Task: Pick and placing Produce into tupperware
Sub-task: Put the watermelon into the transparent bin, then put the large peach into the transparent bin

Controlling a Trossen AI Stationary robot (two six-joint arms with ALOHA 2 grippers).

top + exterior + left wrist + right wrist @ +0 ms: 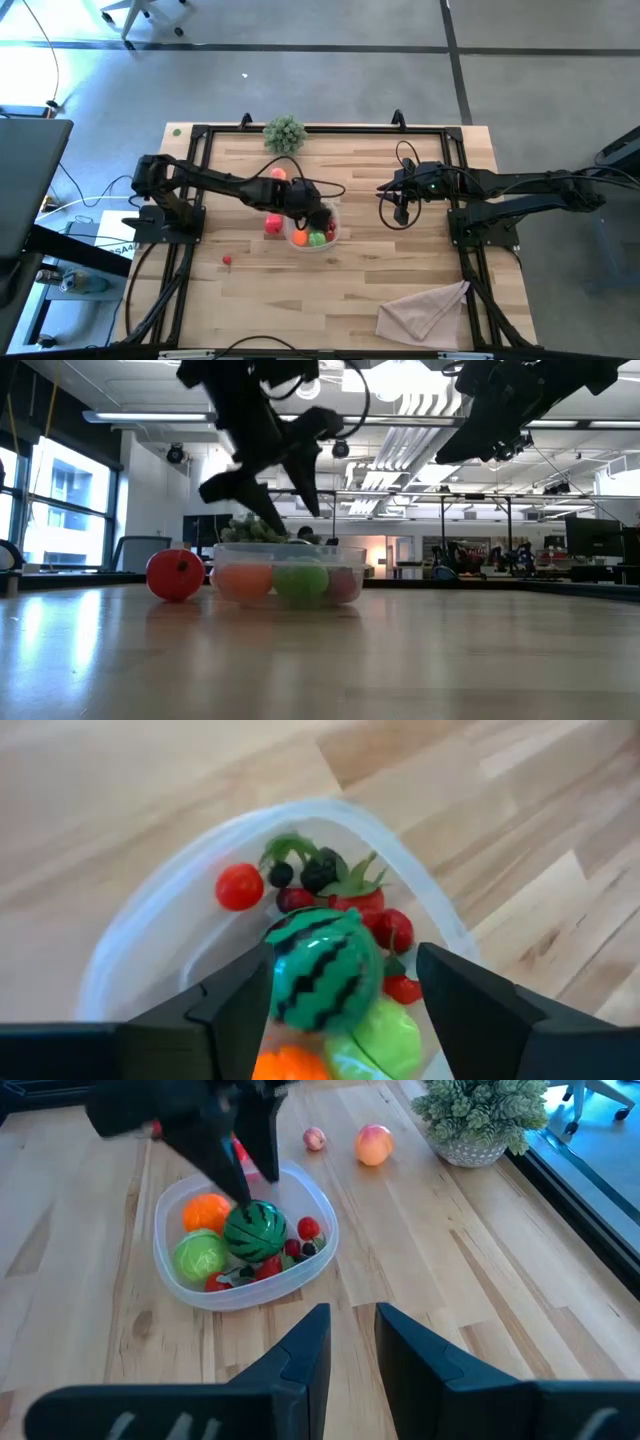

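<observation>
Left wrist view: my left gripper point(345, 985) spreads wide around a glossy round striped toy watermelon point(322, 970), over the clear, round-cornered plastic tupperware point(130, 935) among smooth berries. My right gripper point(348, 1342) hovers narrowly parted.

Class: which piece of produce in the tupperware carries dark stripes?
The toy watermelon, round, green with dark stripes, directly under the left gripper; the others are plain.

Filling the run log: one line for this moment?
left gripper: open over tupperware | watermelon inside | right gripper: waiting, open
</observation>
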